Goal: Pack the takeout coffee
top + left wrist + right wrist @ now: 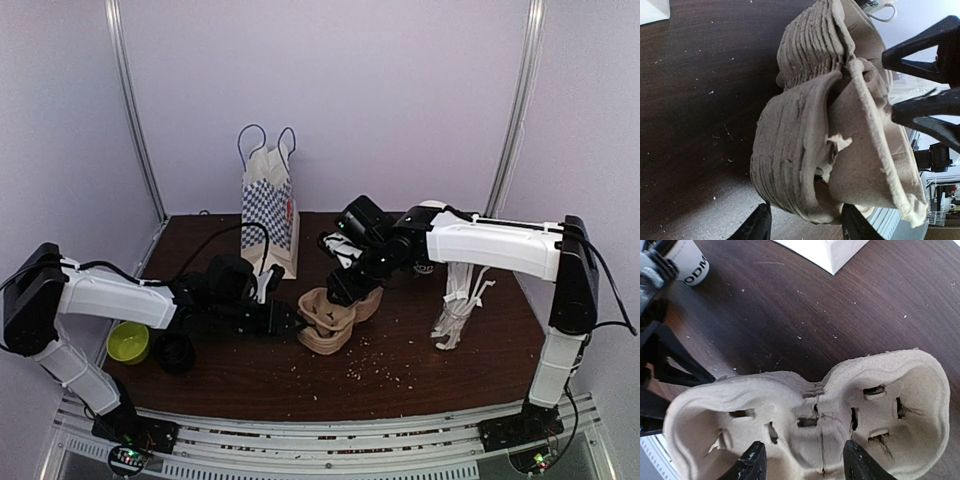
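Tabletop (790,315): right end effector (805,445) spreads wide over carrier tray (900,390) rim.

Only one legible print:
- Cup (689,261), white side wall: dark block capitals, curving round wall, read roughly "ODW". Last letter uncertain, could be "M". Start of word hidden, rest runs out of sight round cup. Seen in right wrist view only.
- Paper bag (270,205), near far edge of worktop (420,375): small red mark on side face, too small to read; blue-and-white check carries no readable lettering.
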